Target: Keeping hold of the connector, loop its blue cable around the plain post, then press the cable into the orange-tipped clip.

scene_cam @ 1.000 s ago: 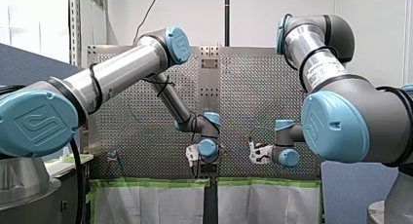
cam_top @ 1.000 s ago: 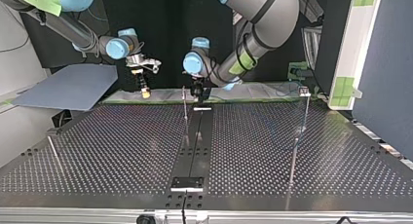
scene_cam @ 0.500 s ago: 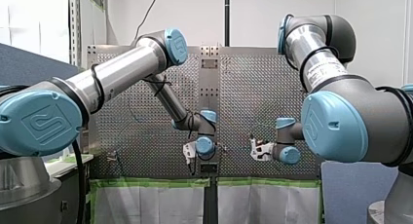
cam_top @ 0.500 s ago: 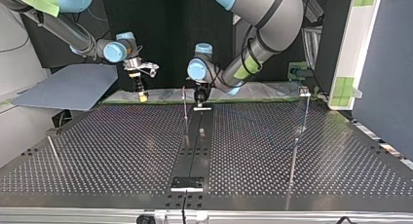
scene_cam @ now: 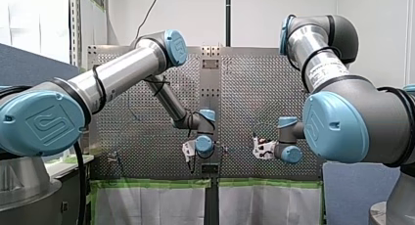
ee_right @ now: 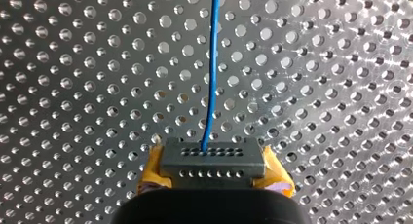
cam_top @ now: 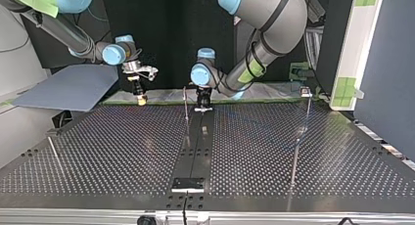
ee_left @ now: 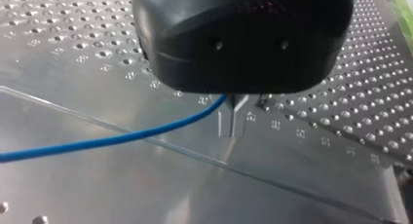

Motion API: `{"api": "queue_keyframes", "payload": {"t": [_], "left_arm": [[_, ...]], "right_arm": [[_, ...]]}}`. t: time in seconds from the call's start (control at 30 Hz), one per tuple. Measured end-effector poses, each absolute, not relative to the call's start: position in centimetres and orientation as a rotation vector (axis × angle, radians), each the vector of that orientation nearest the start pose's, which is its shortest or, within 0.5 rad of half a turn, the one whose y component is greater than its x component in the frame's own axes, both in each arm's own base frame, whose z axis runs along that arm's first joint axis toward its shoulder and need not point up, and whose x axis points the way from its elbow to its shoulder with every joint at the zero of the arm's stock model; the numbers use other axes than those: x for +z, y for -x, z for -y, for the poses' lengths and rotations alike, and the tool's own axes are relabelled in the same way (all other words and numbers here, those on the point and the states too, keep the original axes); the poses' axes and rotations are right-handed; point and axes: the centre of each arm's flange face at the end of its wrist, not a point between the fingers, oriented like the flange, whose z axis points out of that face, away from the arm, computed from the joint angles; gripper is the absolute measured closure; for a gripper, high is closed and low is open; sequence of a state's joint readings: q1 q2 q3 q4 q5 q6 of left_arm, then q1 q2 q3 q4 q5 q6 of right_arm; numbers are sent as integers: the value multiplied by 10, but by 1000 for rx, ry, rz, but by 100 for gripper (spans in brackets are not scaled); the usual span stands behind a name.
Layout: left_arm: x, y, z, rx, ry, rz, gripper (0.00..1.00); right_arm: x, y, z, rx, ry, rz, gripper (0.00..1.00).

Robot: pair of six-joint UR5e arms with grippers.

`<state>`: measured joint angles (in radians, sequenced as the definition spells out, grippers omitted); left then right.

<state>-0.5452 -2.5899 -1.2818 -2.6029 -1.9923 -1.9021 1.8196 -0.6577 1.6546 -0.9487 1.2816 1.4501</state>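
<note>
**A:** Start nearest the top view's camera. What was there?

**B:** Only the perforated metal table (cam_top: 98, 156) and the black strip (cam_top: 195, 146) down its middle. Everything that mattered sat at the far edge.

**A:** Such as?

**B:** The thin, plain metal post (cam_top: 185, 100) stood near the middle, with my left gripper (ee_left: 234, 124) just to its right. Its metal fingers were closed together, and the thin blue cable (ee_left: 122, 136) ran into the fork where they met.

**A:** And the connector?

**B:** Further left, in my right gripper (cam_top: 142, 100). The yellow pads (ee_right: 152, 171) were clamped on the dark grey, hole-dotted connector block (ee_right: 213, 158), and the cable left it straight ahead.

**A:** Looped?

**B:** I judged not yet. No view showed cable round the post.

**A:** Risks?

**B:** If the arms drew apart during the wrap, the cable could go taut and drag the connector from the pads, or slip out of the fork. The post was thin, so a loop carried too high could pass over it. At the far right stood a small square-headed fixture (cam_top: 306, 92). I couldn't tell whether it had the orange tip.
</note>
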Motion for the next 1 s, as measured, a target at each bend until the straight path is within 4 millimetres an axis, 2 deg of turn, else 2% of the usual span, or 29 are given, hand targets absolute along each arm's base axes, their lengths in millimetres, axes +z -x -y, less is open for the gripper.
{"api": "queue_keyframes", "payload": {"t": [0.33,0.77,0.8,0.83,0.9,1.0], "left_arm": [[10,-581,446,-267,126,-1748,100],[10,-587,440,-276,121,-1751,100],[10,-587,440,-275,120,-1752,91],[10,-586,441,-274,117,-1752,91],[10,-586,441,-267,110,-1754,71],[10,-584,440,-245,105,-1762,65]], "right_arm": [[-6,-312,591,1492,-1649,836,100],[-5,-311,592,1491,-1647,842,100],[-5,-311,592,1491,-1647,843,100],[-5,-311,592,1491,-1648,844,100],[-6,-311,592,1490,-1649,844,100],[-6,-311,592,1489,-1650,845,100]]}}
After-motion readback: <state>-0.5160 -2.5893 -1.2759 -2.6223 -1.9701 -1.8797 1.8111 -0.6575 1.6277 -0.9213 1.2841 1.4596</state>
